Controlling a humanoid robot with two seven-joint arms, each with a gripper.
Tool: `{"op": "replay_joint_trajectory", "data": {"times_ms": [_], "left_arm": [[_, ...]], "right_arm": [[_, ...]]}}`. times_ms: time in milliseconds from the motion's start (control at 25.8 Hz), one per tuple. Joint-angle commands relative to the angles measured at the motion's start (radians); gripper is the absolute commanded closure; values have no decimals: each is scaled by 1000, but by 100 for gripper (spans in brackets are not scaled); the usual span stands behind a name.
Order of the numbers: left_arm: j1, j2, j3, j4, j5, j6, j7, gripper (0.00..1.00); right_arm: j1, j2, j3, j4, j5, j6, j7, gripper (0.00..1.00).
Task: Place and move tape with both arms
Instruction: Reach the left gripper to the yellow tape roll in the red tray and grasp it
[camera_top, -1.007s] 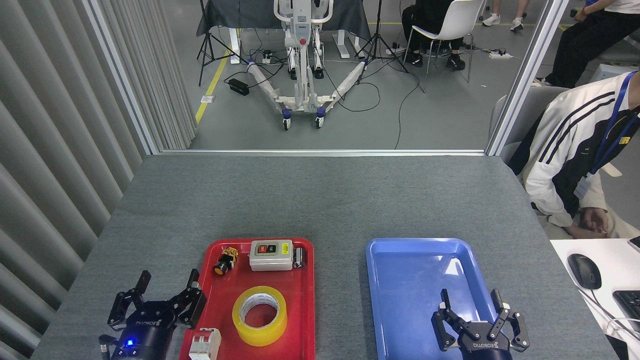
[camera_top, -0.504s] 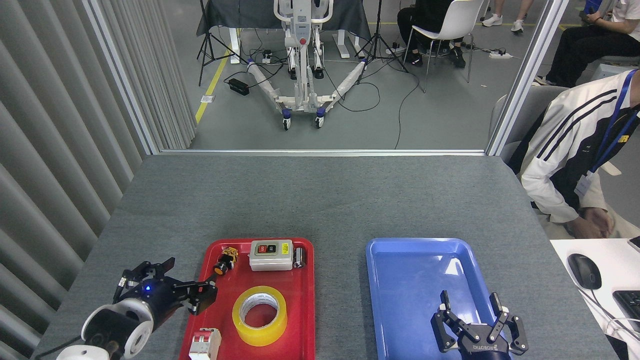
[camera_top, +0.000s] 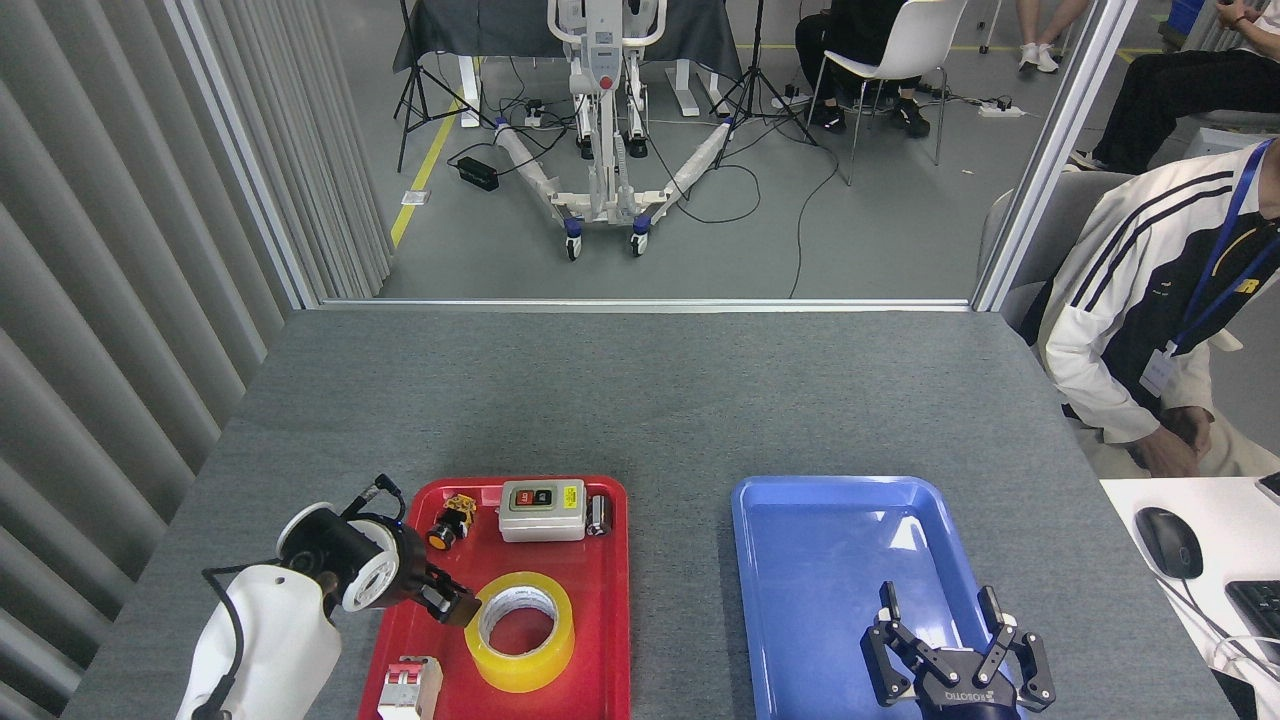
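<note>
Left gripper (camera_top: 450, 604) at tape's (camera_top: 519, 630) nine o'clock edge, finger spread unreadable; you risk shoving the roll to the right; right gripper (camera_top: 958, 650) fingers apart over blue tray (camera_top: 800, 600)

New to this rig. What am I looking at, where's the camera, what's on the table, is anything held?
Pictures, taken from the robot's own head, looking down at a grey table. The white arm at lower left ends in the left end effector, now at the yellow tape roll in the red tray; whether it is open or gripping cannot be told. The right end effector hangs open over the blue tray, holding nothing. The red tray also holds a switch box, a small push button and a breaker. A person sits at right.
</note>
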Motion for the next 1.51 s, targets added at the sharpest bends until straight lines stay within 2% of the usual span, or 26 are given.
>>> {"op": "replay_joint_trajectory", "data": {"times_ms": [0,271,542,697,852,930,968,1085,1201,1356,1433,1472], "left_arm": [[-39,-27,-2,86,0,10,-104,1],[-104,-109,-2,212,20,32,-110,1],[-116,-109,3,238,74,47,-107,1],[-127,-114,6,319,77,55,-103,1],[-134,-119,7,352,85,144,-96,2],[-134,-119,7,361,86,154,-96,12],[-134,-119,9,367,89,156,-96,19],[-134,-126,24,385,108,162,-95,31],[-136,-142,26,413,117,161,-95,35],[-138,-149,27,427,118,153,-81,47],[-138,-169,30,434,120,147,-81,59],[-139,-178,43,434,123,145,-81,72]], "right_arm": [[4,1,0,1,0,1,-5,0],[5,-1,0,1,0,1,-5,0],[13,-7,0,3,-2,1,-5,0],[13,-12,0,3,-2,1,-5,0],[14,-12,0,3,-2,1,-5,0],[16,-13,0,3,-2,1,-5,0],[16,-13,0,1,-2,1,-5,0],[16,-13,0,3,-2,1,-5,0],[17,-13,0,3,-2,1,-5,0],[19,-13,0,1,-2,1,-5,0],[24,-13,0,1,-2,1,-5,0],[24,-13,0,3,-2,1,-5,0]]}}
